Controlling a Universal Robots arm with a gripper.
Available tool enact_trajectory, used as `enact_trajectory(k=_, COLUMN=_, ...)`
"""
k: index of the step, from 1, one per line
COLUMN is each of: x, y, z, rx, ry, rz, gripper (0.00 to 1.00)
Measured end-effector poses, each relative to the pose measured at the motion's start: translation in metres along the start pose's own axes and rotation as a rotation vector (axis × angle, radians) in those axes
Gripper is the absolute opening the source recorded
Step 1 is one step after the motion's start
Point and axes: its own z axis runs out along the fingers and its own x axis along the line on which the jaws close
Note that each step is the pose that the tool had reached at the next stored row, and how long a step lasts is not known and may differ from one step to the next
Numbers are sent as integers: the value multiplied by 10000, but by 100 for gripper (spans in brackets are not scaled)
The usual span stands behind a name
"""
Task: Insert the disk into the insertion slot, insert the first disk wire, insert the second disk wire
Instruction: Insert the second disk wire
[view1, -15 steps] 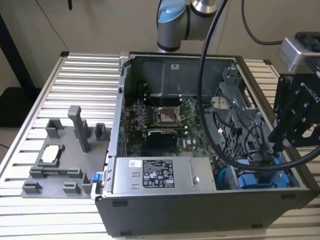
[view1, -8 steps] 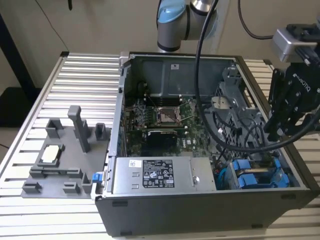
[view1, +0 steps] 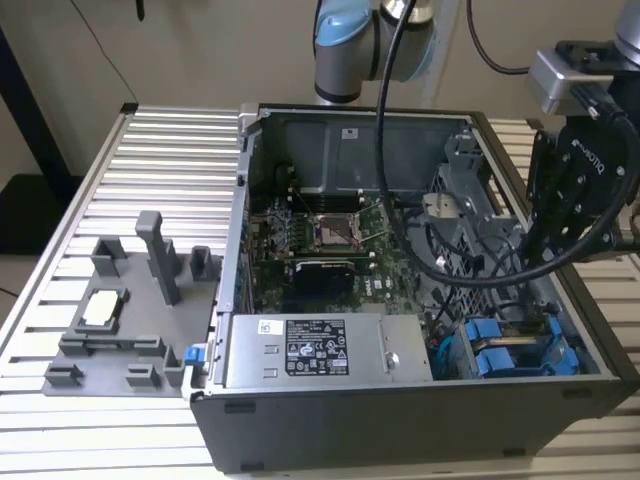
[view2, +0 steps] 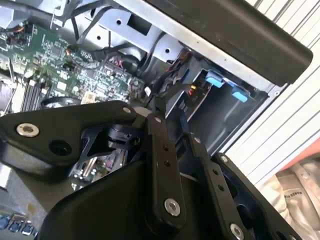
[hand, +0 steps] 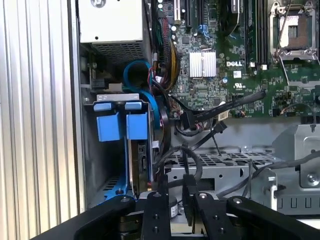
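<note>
The computer case (view1: 400, 410) lies open on the slatted table. At its corner the grey drive cage, the insertion slot (hand: 117, 97), holds two blue carrier fronts side by side (view1: 495, 355). The disk (hand: 136, 170) sits in the cage behind one blue front (hand: 137, 125), its edge showing. Black cables with a loose connector (hand: 187, 120) and a blue cable (hand: 135, 70) lie beside the cage; I cannot tell which are the disk wires. My gripper (view1: 535, 245) (hand: 176, 182) (view2: 171, 112) hangs above the case close to the cage, fingers close together with nothing seen between them.
A silver labelled power-supply box (view1: 310, 348) fills the case's front next to the cage. The green motherboard (view1: 320, 240) lies behind it. A perforated metal bracket (hand: 220, 165) is under the gripper. A grey fixture (view1: 130, 310) stands on the table (view1: 150, 150) at the exterior view's left.
</note>
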Motion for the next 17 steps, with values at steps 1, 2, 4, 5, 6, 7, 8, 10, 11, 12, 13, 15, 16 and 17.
enact_trajectory(k=1, x=1, y=29, z=1, rx=8, ry=0, rz=2, gripper=27)
enact_trajectory(k=2, x=2, y=61, z=2, rx=18, ry=-1, rz=4, gripper=27)
enact_trajectory(k=4, x=5, y=133, z=4, rx=43, ry=-3, rz=6, gripper=27)
enact_trajectory(k=5, x=6, y=171, z=6, rx=56, ry=-3, rz=6, gripper=27)
enact_trajectory(k=6, x=7, y=209, z=7, rx=69, ry=-3, rz=7, gripper=27)
enact_trajectory(k=7, x=7, y=247, z=8, rx=83, ry=-4, rz=9, gripper=27)
enact_trajectory(k=8, x=6, y=287, z=9, rx=97, ry=-4, rz=9, gripper=27)
enact_trajectory(k=10, x=-10, y=366, z=12, rx=129, ry=-5, rz=8, gripper=27)
enact_trajectory(k=11, x=-26, y=402, z=14, rx=146, ry=-7, rz=8, gripper=27)
enact_trajectory(k=12, x=-51, y=434, z=15, rx=166, ry=-5, rz=9, gripper=27)
enact_trajectory(k=13, x=-85, y=463, z=18, rx=189, ry=-1, rz=9, gripper=27)
enact_trajectory(k=15, x=-152, y=505, z=23, rx=241, ry=26, rz=9, gripper=27)
enact_trajectory(k=16, x=-175, y=520, z=26, rx=279, ry=75, rz=9, gripper=27)
enact_trajectory(k=17, x=-186, y=529, z=28, rx=317, ry=167, rz=-2, gripper=27)
